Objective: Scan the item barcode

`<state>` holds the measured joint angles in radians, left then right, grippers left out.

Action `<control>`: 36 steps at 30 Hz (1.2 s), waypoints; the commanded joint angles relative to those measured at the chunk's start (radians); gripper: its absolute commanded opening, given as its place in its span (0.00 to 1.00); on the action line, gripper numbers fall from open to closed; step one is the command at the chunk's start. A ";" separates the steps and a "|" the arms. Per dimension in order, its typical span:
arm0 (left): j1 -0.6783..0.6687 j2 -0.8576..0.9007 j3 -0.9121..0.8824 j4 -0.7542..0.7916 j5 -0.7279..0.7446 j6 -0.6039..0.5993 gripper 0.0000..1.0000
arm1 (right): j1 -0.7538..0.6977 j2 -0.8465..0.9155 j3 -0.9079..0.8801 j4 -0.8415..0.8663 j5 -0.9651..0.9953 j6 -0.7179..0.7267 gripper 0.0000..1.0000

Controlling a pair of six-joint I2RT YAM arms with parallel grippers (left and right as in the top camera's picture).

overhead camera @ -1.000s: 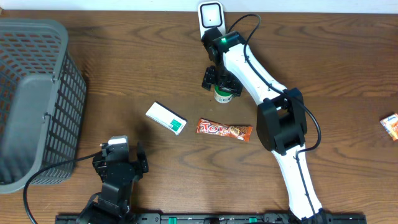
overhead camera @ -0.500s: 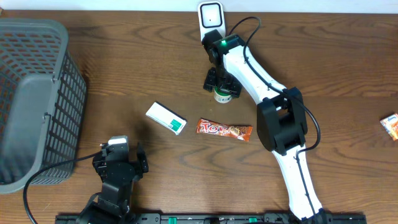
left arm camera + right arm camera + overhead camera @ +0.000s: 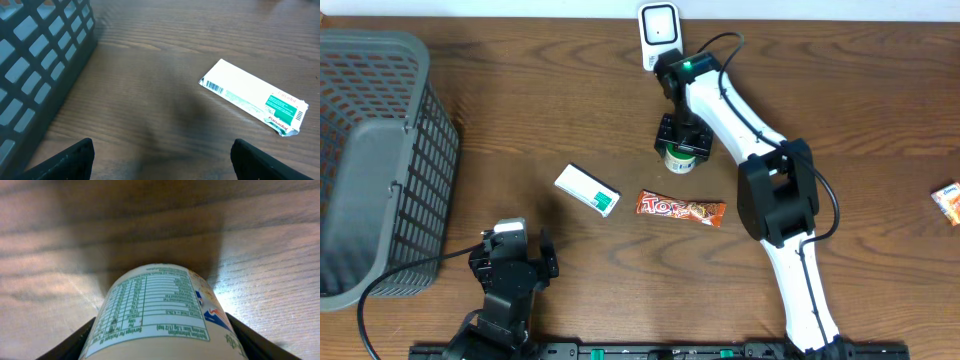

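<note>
A cream tub with a green top (image 3: 680,159) is held a little above the wooden table just in front of the white scanner (image 3: 659,28). My right gripper (image 3: 680,148) is lifting it. In the right wrist view its black fingers (image 3: 75,345) press against both sides of the tub (image 3: 160,315), whose nutrition label faces the camera. My left gripper (image 3: 517,245) rests open near the front edge. In the left wrist view, nothing lies between the fingers of the left gripper (image 3: 162,162).
A white and green box (image 3: 587,189) (image 3: 252,97) and an orange candy bar (image 3: 681,209) lie mid-table. A grey mesh basket (image 3: 375,160) (image 3: 35,60) fills the left side. A small packet (image 3: 948,200) lies at the right edge.
My right gripper has shifted slightly right and toward the front, and its jaws have narrowed onto the tub. The left arm has stayed still.
</note>
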<state>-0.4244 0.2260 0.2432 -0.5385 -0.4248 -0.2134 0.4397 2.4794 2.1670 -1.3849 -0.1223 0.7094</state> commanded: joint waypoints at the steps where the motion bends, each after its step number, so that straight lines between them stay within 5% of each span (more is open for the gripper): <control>1: 0.002 -0.006 0.002 0.001 -0.013 -0.010 0.88 | -0.036 0.022 0.026 -0.056 -0.185 -0.149 0.55; 12: 0.002 -0.006 0.002 0.001 -0.013 -0.010 0.88 | -0.073 0.013 0.065 -0.283 -0.533 -0.339 0.53; 36: 0.002 -0.006 0.002 0.001 -0.013 -0.010 0.87 | -0.047 0.011 0.065 -0.317 -0.682 -0.385 0.49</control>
<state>-0.4244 0.2260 0.2432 -0.5385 -0.4248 -0.2134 0.3817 2.4924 2.2097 -1.6978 -0.7712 0.3435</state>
